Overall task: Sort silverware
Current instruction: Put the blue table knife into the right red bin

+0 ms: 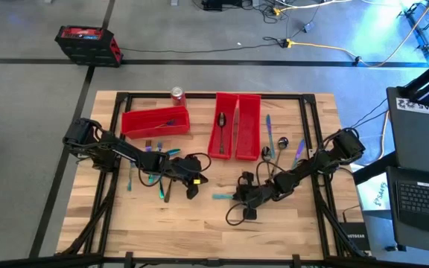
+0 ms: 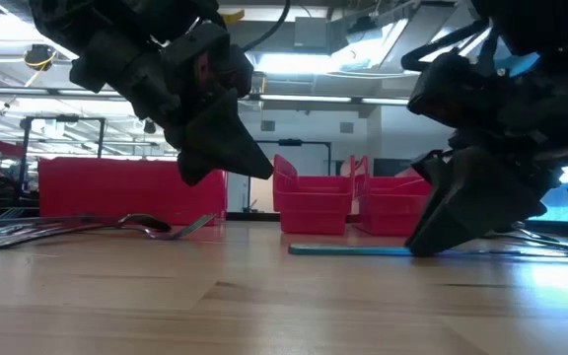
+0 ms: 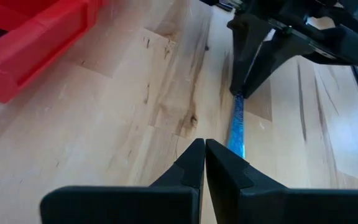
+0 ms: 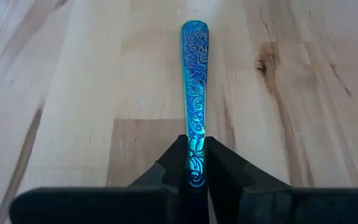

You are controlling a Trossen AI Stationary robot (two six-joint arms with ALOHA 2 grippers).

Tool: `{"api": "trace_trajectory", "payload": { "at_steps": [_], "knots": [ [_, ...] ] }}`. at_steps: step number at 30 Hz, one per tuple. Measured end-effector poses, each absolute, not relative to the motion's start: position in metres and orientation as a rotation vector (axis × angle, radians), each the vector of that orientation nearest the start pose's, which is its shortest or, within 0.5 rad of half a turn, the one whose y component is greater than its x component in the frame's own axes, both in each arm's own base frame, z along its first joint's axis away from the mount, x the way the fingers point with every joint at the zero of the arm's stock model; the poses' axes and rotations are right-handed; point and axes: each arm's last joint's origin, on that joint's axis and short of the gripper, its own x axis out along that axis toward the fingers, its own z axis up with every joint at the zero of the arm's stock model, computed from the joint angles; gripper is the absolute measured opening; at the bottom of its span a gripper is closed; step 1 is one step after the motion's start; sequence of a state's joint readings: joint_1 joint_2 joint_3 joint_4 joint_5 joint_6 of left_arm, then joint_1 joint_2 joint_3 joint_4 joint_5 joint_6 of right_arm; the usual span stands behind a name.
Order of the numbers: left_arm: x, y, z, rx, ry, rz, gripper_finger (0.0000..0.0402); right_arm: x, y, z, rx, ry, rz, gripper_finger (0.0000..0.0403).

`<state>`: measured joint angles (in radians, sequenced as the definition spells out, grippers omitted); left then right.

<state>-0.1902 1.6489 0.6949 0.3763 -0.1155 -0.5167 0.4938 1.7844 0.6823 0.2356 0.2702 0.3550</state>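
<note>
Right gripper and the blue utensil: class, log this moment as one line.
right gripper: shut on blue utensil handle, lying on table | left gripper: shut, empty, hovering nearby | red bins: behind

Your right gripper (image 4: 196,171) pinches a shiny blue handle (image 4: 194,87) with swirly flowers on it. The handle lies flat on the wooden bench (image 4: 92,93).
</note>
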Motion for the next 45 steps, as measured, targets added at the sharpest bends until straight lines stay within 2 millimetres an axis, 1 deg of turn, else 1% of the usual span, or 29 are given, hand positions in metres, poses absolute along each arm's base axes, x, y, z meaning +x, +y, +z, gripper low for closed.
{"api": "trace_trajectory", "payload": {
  "at_steps": [6,13,16,18,20,24,27,30,32,36,39,41,45],
  "knots": [
    [0.307,-0.057,0.149,-0.431,0.575,0.078,0.0,0.264,0.146,0.097,-0.114,0.815,0.095,0.003],
    [0.307,-0.058,0.149,-0.438,0.576,0.078,0.0,0.255,0.153,0.096,-0.275,0.809,0.058,0.003],
    [0.306,-0.059,0.148,-0.591,0.583,0.112,0.0,0.255,0.154,0.097,-0.326,0.834,0.028,0.003],
    [0.305,-0.06,0.147,-0.704,0.612,0.122,0.0,0.255,0.154,0.098,-0.361,0.851,0.001,0.003],
    [0.303,-0.06,0.144,-0.781,0.644,0.148,0.0,0.256,0.153,0.099,-0.409,0.857,-0.02,0.003],
    [0.3,-0.066,0.141,-0.832,0.686,0.169,0.0003,0.26,0.152,0.103,-0.494,0.843,-0.066,0.0023],
    [0.301,-0.069,0.133,-0.843,0.7,0.18,0.0003,0.26,0.151,0.104,-0.527,0.851,-0.081,0.0013],
    [0.306,-0.071,0.123,-0.873,0.669,0.207,0.0003,0.26,0.151,0.104,-0.538,0.854,-0.076,0.0012],
    [0.312,-0.072,0.117,-0.898,0.616,0.218,0.0003,0.259,0.151,0.104,-0.544,0.862,-0.076,0.0016],
    [0.323,-0.076,0.105,-1.008,0.515,0.201,0.0003,0.259,0.151,0.104,-0.545,0.865,-0.076,0.0018],
    [0.327,-0.081,0.101,-1.085,0.462,0.168,0.0003,0.259,0.151,0.103,-0.543,0.866,-0.077,0.0016],
    [0.328,-0.082,0.101,-1.099,0.443,0.154,0.0004,0.259,0.151,0.103,-0.545,0.867,-0.077,0.0016],
    [0.329,-0.081,0.102,-1.041,0.424,0.124,0.0004,0.259,0.151,0.099,-0.548,0.876,-0.078,0.0015]
  ]
}}
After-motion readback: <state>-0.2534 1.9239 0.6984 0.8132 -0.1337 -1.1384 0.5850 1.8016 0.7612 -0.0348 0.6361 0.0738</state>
